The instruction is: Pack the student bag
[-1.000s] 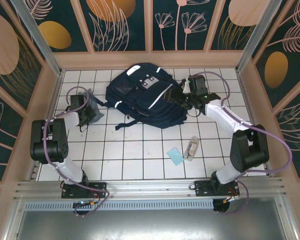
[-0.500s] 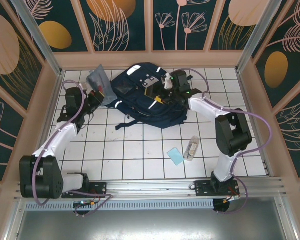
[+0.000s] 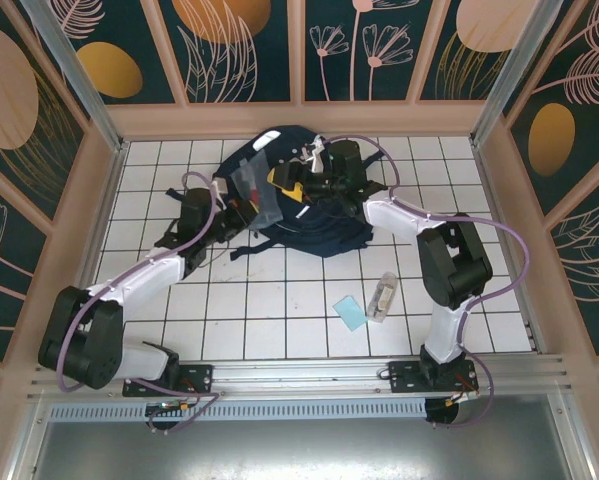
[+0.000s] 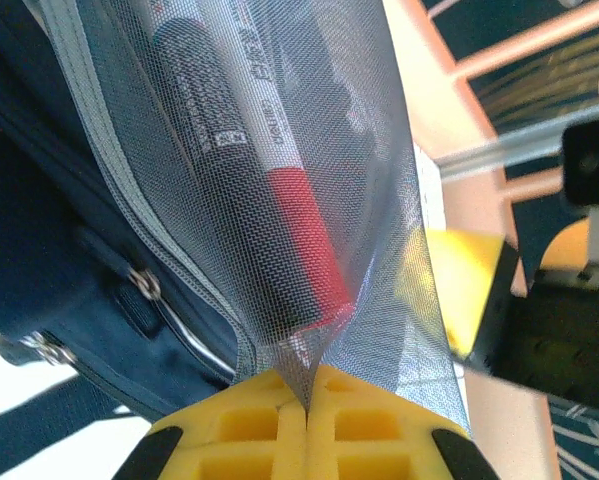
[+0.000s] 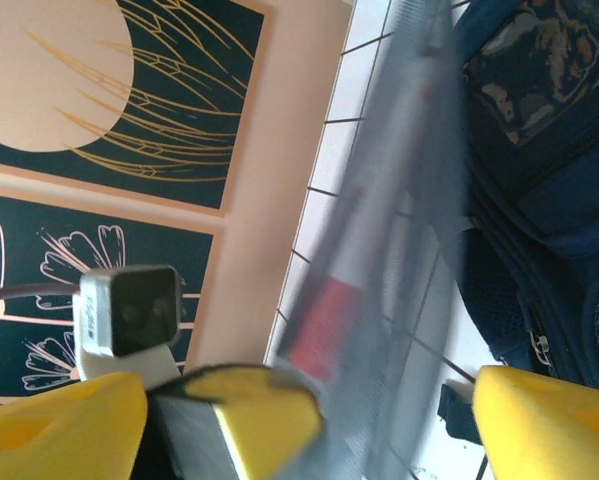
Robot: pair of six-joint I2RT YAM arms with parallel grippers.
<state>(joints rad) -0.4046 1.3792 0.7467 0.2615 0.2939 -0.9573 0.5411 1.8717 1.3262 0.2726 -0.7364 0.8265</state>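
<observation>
The navy student bag (image 3: 319, 222) lies at the back middle of the tiled table, also seen in the left wrist view (image 4: 39, 230) and the right wrist view (image 5: 549, 150). My left gripper (image 3: 241, 205) (image 4: 306, 400) is shut on the bottom edge of a grey mesh pouch (image 3: 254, 188) (image 4: 279, 150). The pouch holds markers, one with a red cap (image 4: 304, 245), and hangs over the bag's left part. My right gripper (image 3: 297, 183) (image 5: 309, 400) reaches over the bag with its yellow fingers (image 5: 554, 425) wide apart. The blurred pouch (image 5: 399, 240) is between them.
A light blue card (image 3: 349, 312) and a clear oblong case (image 3: 382, 297) lie on the tiles to the front right. Wooden walls (image 3: 99, 180) close in the table on three sides. The bag's dark straps (image 3: 244, 250) trail toward the front.
My left arm swung from the table's left side to the bag, carrying the pouch. My right gripper moved left across the bag toward the pouch.
</observation>
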